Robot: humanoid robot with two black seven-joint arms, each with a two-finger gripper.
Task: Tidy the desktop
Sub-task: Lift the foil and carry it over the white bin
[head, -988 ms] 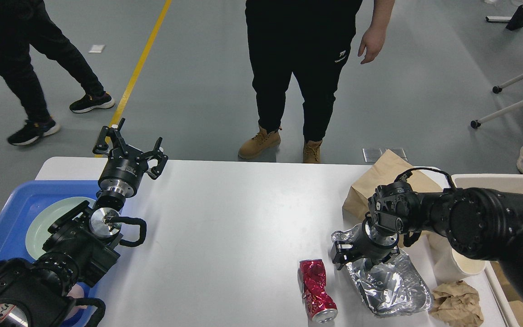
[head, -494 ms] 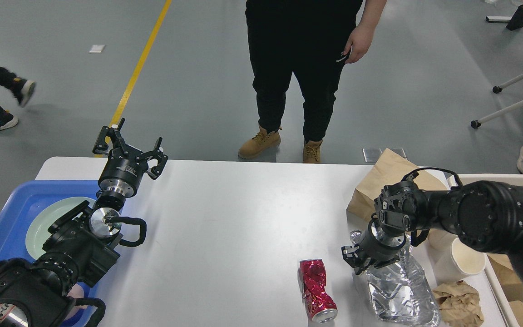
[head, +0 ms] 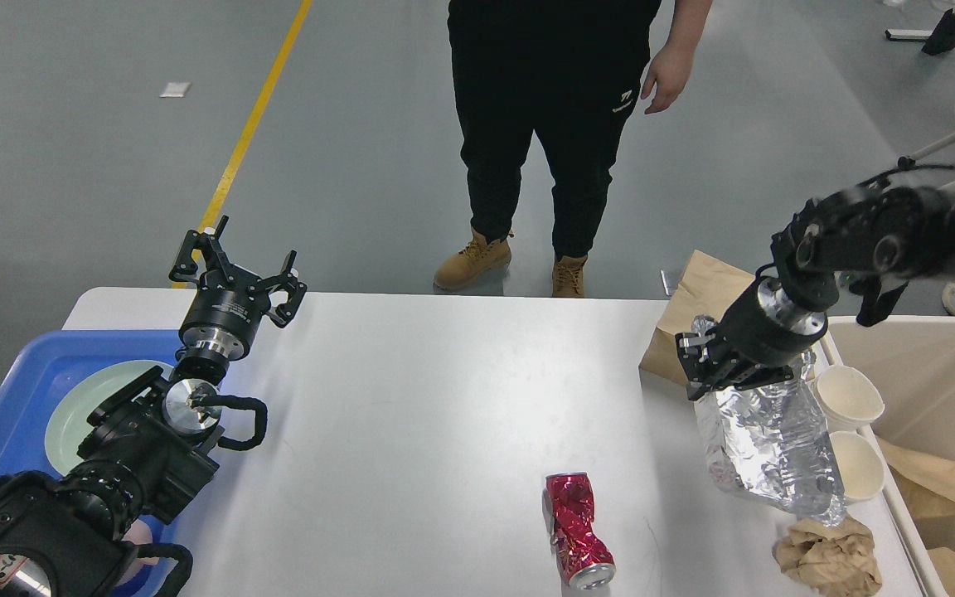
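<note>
The white desktop (head: 428, 414) fills the middle of the head view. My right gripper (head: 714, 369) is shut on a crumpled sheet of silver foil (head: 763, 444) and holds it hanging above the table's right side. A crushed red can (head: 575, 531) lies near the front edge. A crumpled brown paper ball (head: 830, 557) lies at the front right. A brown paper bag (head: 705, 303) lies at the back right. Two white paper cups (head: 849, 398) lie beside the foil. My left gripper (head: 237, 269) is open and empty at the table's back left edge.
A blue tray (head: 13, 406) with a pale green plate (head: 84, 406) sits at the left. A beige bin (head: 942, 390) with brown paper inside stands off the right edge. A person (head: 556, 124) stands behind the table.
My right gripper has risen and moved back and to the right, lifting the foil off the table. The view has hardly shifted. The left arm has not moved.
</note>
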